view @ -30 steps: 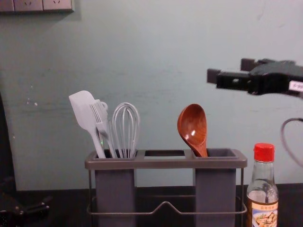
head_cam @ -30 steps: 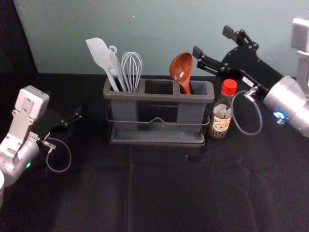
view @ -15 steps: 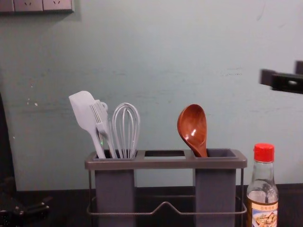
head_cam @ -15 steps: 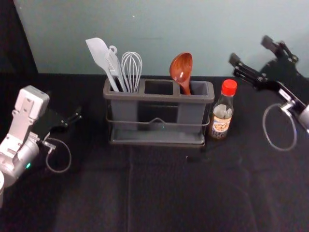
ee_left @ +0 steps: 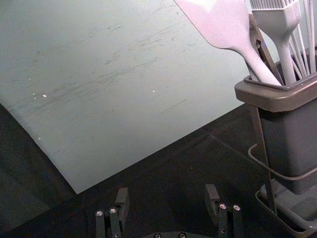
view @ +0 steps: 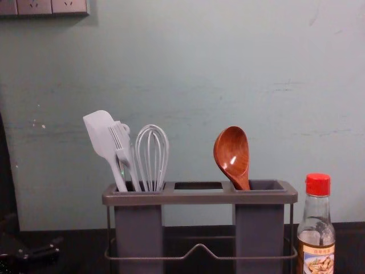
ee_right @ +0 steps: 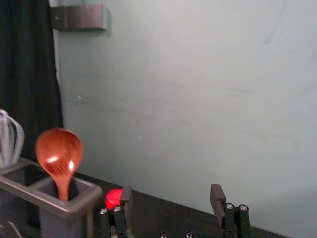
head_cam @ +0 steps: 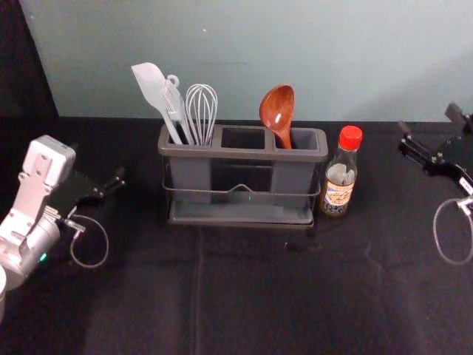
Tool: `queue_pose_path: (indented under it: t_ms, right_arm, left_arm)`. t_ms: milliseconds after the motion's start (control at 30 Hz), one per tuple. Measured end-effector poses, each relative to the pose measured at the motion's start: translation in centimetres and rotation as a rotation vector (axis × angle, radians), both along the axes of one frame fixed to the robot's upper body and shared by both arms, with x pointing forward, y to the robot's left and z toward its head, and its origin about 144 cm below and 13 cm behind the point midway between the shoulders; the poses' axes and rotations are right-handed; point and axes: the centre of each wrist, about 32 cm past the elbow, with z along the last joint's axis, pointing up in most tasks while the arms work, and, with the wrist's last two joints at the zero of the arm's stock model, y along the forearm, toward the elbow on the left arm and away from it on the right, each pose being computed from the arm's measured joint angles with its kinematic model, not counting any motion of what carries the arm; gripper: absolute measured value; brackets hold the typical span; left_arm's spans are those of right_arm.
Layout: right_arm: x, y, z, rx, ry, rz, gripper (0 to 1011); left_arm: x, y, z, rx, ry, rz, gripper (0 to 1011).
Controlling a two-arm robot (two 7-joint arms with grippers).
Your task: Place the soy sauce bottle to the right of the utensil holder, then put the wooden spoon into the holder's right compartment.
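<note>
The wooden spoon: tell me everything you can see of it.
Reddish brown and glossy, the wooden spoon has an oval bowl and narrow handle. It stands bowl up in the right compartment of the utensil holder, leaning left, its lower end hidden. It seems to rest against the rim; nothing grips it.

No text is reading out with certainty. On the soy sauce bottle point(view: 317, 229), standing on the right, the front label point(view: 318, 260) is carrying a line of small characters along its upper band, above a food picture; they are staying too small to transcribe. At far right, a white tag point(head_cam: 465, 185) is showing on the right gripper point(head_cam: 428, 119); any marking on it is remaining illegible.
</note>
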Motion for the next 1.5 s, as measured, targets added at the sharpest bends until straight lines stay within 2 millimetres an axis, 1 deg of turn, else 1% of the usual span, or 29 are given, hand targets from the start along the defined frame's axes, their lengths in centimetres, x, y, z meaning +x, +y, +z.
queue_pose_path:
  t_ms: [67, 167, 200, 267, 400, 433, 500, 833, 1033, 1500]
  right_arm:
    - [-0.1, -0.1, -0.6, 0.0, 0.007, -0.014, 1003]
    - [-0.1, -0.3, -2.0, -0.002, 0.032, -0.04, 1003]
    - [-0.1, -0.3, -2.0, -0.002, 0.032, -0.04, 1002]
    - [0.1, -0.4, -3.1, 0.0, 0.054, -0.054, 1003]
    - [0.3, -0.4, -4.4, 0.004, 0.081, -0.066, 1002]
    - [0.3, -0.4, -4.4, 0.004, 0.081, -0.066, 1002]
    - [0.4, -0.3, -5.3, 0.008, 0.102, -0.069, 1002]
    - [0.6, 0.2, -7.7, 0.011, 0.162, -0.065, 1002]
    - [0.8, 0.5, -8.4, 0.015, 0.176, -0.069, 1003]
    - [0.7, 0.6, -9.2, 0.017, 0.194, -0.039, 1002]
  left_arm:
    - [0.0, 0.0, 0.0, 0.0, 0.0, 0.0, 1005]
    - [0.0, 0.0, 0.0, 0.0, 0.0, 0.0, 1005]
    - [0.0, 0.0, 0.0, 0.0, 0.0, 0.0, 1005]
    - [0.0, 0.0, 0.0, 0.0, 0.0, 0.0, 1005]
    - [0.0, 0.0, 0.0, 0.0, 0.0, 0.0, 1005]
    - [0.0, 0.0, 0.0, 0.0, 0.0, 0.0, 1005]
    - [0.0, 0.0, 0.0, 0.0, 0.0, 0.0, 1005]
    - [0.0, 0.0, 0.0, 0.0, 0.0, 0.0, 1005]
    - [0.0, 0.0, 0.0, 0.0, 0.0, 0.0, 1005]
    - [0.0, 0.0, 0.0, 0.0, 0.0, 0.0, 1005]
